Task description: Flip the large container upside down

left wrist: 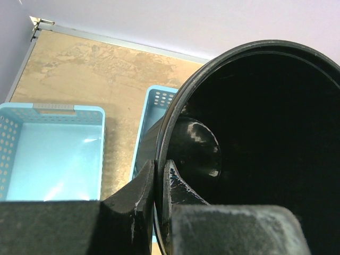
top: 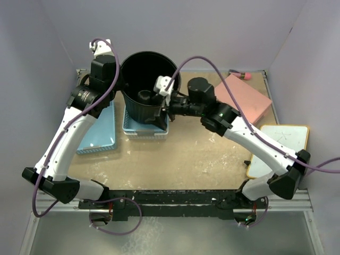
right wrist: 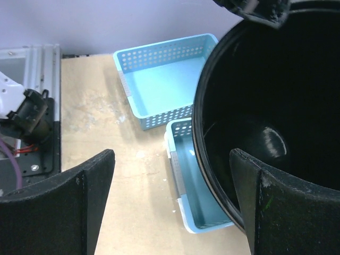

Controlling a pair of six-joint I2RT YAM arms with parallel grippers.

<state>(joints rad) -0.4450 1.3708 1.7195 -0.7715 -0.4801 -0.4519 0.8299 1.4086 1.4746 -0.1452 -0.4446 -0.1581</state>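
**Inventory.** The counter (top: 186, 159) carried one large container (top: 139, 110), two blue baskets, one pink basket (top: 243, 98) and one white tray (top: 280, 147). Two arms were present, each with one pincer.

**Location.** The large container stood near the far edge, left of the middle, over the middle blue basket (top: 146, 130). Whether its base rested in that basket could not be told. The left blue basket (top: 100, 135) lay beside the left edge. The pink basket lay toward the far right corner, and the white tray lay at the right edge.

**View differences.**
- Only the top view showed the pink basket and the white tray. Both wrist views showed only the two blue baskets and the container.
- The left wrist view showed the left pincer (left wrist: 159, 180) clamped on the container's rim, with one finger outside the wall and one inside.
- The right wrist view showed the right pincer (right wrist: 171, 159) with its fingers wide apart. One finger was over bare counter and the other was in front of the container's mouth.
- The top view placed the right pincer at the rim's near right side. Contact with the wall could not be told.

**Orientation.** The container's open mouth pointed upward and its closed base downward. Its long axis ran near vertical, and the inner floor was visible through the mouth.
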